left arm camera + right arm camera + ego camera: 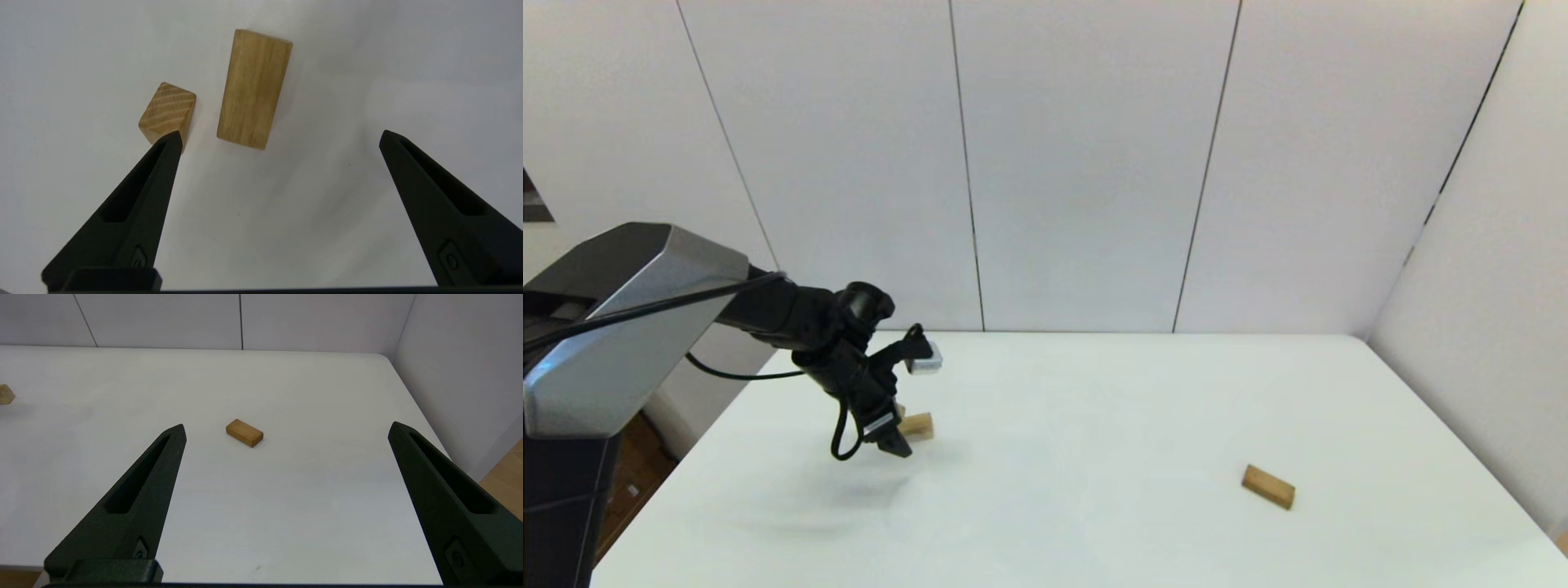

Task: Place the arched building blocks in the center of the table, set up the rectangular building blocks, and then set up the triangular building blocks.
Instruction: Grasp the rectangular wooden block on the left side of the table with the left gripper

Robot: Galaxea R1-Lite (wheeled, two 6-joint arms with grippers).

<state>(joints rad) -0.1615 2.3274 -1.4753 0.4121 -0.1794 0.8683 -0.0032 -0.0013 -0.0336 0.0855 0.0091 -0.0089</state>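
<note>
My left gripper (894, 441) hangs open over the left part of the table (1094, 392), fingers pointing down. Below it in the left wrist view lie two light-wood blocks. The oblong one is the arched block (254, 89), lying with its top face up so its cut-out is hidden. Beside it lies the small triangular block (167, 112), close to one fingertip (173, 139). Neither block sits between the left gripper's (280, 134) fingers. The rectangular block (1267, 486) lies flat on the right side. My right gripper (287, 425) stands open, well short of the rectangular block (244, 433).
White wall panels close off the table's far edge and right side. The table's right edge (412, 400) runs close to the side wall, with wooden floor beyond it. One light-wood block (917, 425) shows beside the left gripper in the head view.
</note>
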